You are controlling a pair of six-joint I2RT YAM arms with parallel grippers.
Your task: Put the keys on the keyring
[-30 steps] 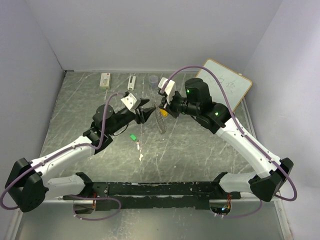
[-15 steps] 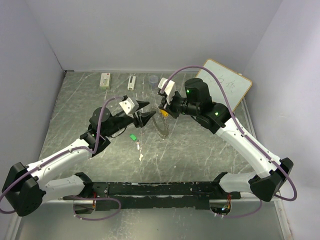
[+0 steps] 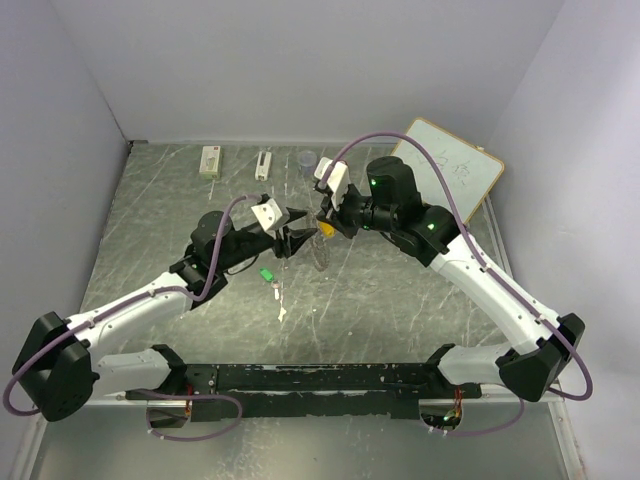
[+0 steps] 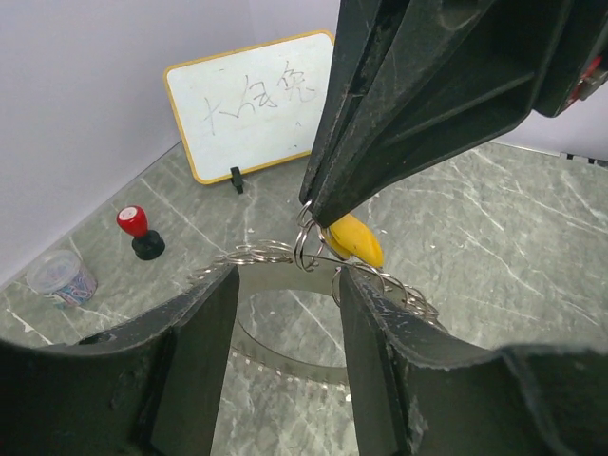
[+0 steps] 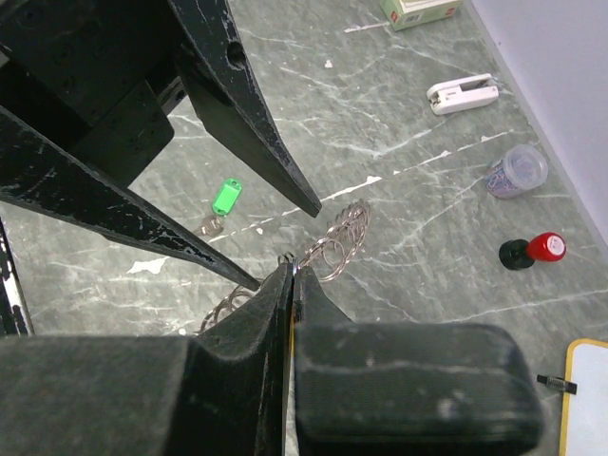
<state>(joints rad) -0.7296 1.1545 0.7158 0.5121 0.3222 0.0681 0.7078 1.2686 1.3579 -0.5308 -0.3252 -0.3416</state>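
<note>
Both of my end effectors stood tip to tip above the middle of the desk (image 3: 400, 300). My right end effector (image 4: 311, 211) was clenched, its tips pinched on a wire coil at the rim of the ring (image 5: 334, 247). The yellow key (image 4: 353, 239) sat right under those tips, touching that same coil; whether it was threaded on I could not tell. The ring hung tilted from the pinch, its flat band showing below the coiled rim in my left wrist view. I could not tell if its low edge touched the desk.

My left end effector (image 3: 297, 232) was released, jaws standing apart, with both fingertips just short of the ring's upper rim. The coil ran across the gap just past the fingertips, and I saw neither finger pressing on it.

The green key (image 5: 225, 197) lay flat on the desk by itself, near and left of the ring, well apart from both end effectors. A small white scrap (image 3: 282, 313) lay nearer than it.

Along the far edge lay a white box (image 3: 210, 160) at the left, then a white stapler (image 5: 463, 93), then a small cup (image 4: 62, 277). A whiteboard (image 3: 452, 165) leaned in the far right corner, and a red-capped stamp (image 4: 141, 233) stood upright between it and the cup.
</note>
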